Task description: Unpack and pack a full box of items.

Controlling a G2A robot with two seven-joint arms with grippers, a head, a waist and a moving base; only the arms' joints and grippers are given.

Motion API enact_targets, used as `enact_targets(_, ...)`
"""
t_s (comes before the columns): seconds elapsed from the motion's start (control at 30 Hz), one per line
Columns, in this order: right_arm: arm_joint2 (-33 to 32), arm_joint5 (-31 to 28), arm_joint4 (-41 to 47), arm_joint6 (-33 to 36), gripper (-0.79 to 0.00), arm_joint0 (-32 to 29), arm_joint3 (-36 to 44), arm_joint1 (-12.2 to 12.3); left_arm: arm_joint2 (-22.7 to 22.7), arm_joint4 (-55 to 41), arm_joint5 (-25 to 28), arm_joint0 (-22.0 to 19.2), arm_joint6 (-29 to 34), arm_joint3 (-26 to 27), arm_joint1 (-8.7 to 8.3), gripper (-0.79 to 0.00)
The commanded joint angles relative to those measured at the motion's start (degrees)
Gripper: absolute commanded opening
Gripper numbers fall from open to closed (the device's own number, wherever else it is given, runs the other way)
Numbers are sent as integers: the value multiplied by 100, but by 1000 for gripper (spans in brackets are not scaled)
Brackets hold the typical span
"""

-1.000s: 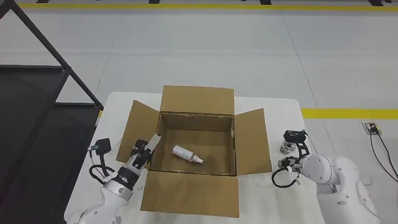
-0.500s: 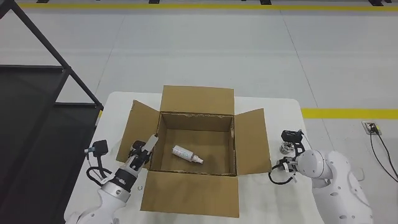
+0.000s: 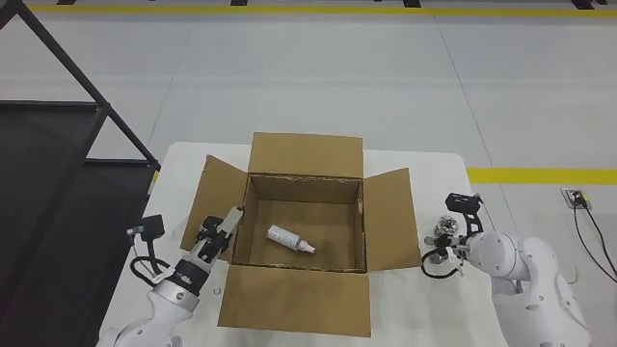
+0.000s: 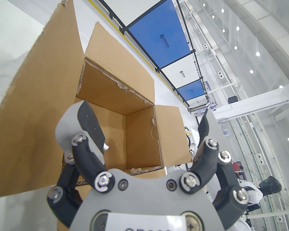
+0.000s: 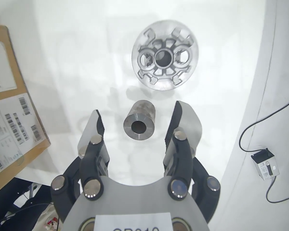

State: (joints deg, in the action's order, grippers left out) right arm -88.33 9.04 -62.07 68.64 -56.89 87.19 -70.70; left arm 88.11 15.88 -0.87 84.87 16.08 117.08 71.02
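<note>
Top view: one open brown box (image 3: pixel 294 301) on the table (image 3: pixel 424 313) holds one white bottle (image 3: pixel 289 240). Beside it lie two metal pieces, disc (image 5: pixel 165 55) and tube (image 5: pixel 139 123); left gripper (image 4: pixel 145 110) and right gripper (image 5: pixel 139 114) gape.

box (image 3: pixel 294 301) brown | bottle (image 3: pixel 287 238) white | cylinder (image 5: pixel 139 123) dark grey | disc (image 5: pixel 166 72) silver | table (image 5: pixel 74 37) white

The left gripper (image 4: pixel 147 110) and right gripper (image 5: pixel 138 108) share grey plates, silver screws and black linkages on white-shelled arms (image 3: pixel 503 256) with black cables (image 3: pixel 429 272).
</note>
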Motion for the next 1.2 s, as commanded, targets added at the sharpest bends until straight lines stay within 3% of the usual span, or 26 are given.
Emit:
enact_targets(0.0,-115,133,-24,-173,0,-148,455,14,26,-8,18,12,20,6,-4,0)
enact_targets(0.13,-356,579,-7,-700,0,-461,1556,16,107,-51,58,31,48,4,-13,0)
enact_targets(0.23,-512,578,274,-1193,0,-792,2497,7,172,-67,67,63,22,27,-17,0)
enact_targets(0.4,-322,-305,865,-1341,0,-998,3410,21,307,-151,103,181,-99,78,-20,0)
enact_targets(0.53,370,-821,881,-913,0,-520,3403,28,474,-315,157,337,-234,123,-19,0)
enact_targets(0.7,1705,-1055,723,-494,0,529,2805,-66,758,-484,209,550,-421,100,-20,0)
enact_targets(0.83,2946,-873,495,-276,0,1581,1788,-271,972,-638,317,755,-567,102,-16,0)
enact_targets(1.03,4524,-781,959,-254,0,3133,-433,-813,1186,-849,528,1027,-726,120,-5,0)
enact_targets(1.17,5296,-1016,1467,-366,0,3818,-1775,-1249,1274,-968,648,1147,-794,105,3,0)
